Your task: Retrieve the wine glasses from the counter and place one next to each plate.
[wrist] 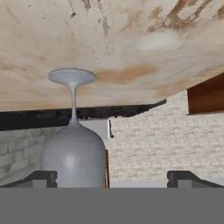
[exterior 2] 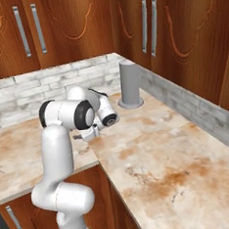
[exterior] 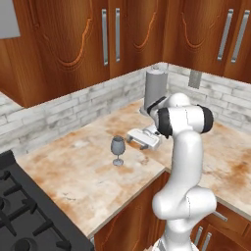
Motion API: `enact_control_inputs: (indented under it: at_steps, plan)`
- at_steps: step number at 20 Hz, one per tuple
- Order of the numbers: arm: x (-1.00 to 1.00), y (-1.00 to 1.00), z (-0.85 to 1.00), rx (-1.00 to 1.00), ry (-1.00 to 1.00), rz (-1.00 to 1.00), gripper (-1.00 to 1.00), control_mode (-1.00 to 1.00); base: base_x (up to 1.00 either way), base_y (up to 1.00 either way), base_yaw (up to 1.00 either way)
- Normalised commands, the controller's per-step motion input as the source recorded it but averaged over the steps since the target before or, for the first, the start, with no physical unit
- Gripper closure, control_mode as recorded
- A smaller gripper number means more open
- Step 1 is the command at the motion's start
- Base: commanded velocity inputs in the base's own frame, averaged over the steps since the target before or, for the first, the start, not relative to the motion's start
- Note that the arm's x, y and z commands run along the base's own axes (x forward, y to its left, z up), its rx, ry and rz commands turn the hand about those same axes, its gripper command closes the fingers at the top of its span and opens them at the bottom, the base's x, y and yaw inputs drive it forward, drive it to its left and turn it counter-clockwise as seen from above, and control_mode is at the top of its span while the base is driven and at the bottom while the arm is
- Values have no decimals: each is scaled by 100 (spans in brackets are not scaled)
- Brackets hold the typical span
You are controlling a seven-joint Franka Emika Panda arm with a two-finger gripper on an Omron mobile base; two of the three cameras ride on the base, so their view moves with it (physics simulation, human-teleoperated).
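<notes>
Here the mottled stone surface (exterior: 73, 162) carries a tall grey cylinder (exterior: 155, 90) in the back corner by the brick backsplash. The tool (exterior: 139, 138) hangs low, sideways, jaws spread wide, gripping nothing. Just beside it, apart, one wine glass (exterior: 117, 150) stands upright near the surface's front edge.

wine glass (wrist: 74, 153) near left fingertip (wrist: 41, 177) | hand (wrist: 112, 178) spread | counter (wrist: 131, 43)

Smoky grey wine glass (exterior: 117, 148); mottled beige-rust counter (exterior: 78, 166)
</notes>
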Motion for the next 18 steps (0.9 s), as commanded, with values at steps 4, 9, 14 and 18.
enact_control_inputs:
  at_steps: [4,9,14,18]
  plan:
    - [0,5,-10,-10,-6,0,-100,-100,0,0,0]
    - [0,0,-3,-4,-4,0,-100,-100,0,0,0]
    - [24,0,-3,0,0,-2,-100,-100,0,0,0]
    - [35,0,-9,0,0,-3,-100,-100,0,0,0]
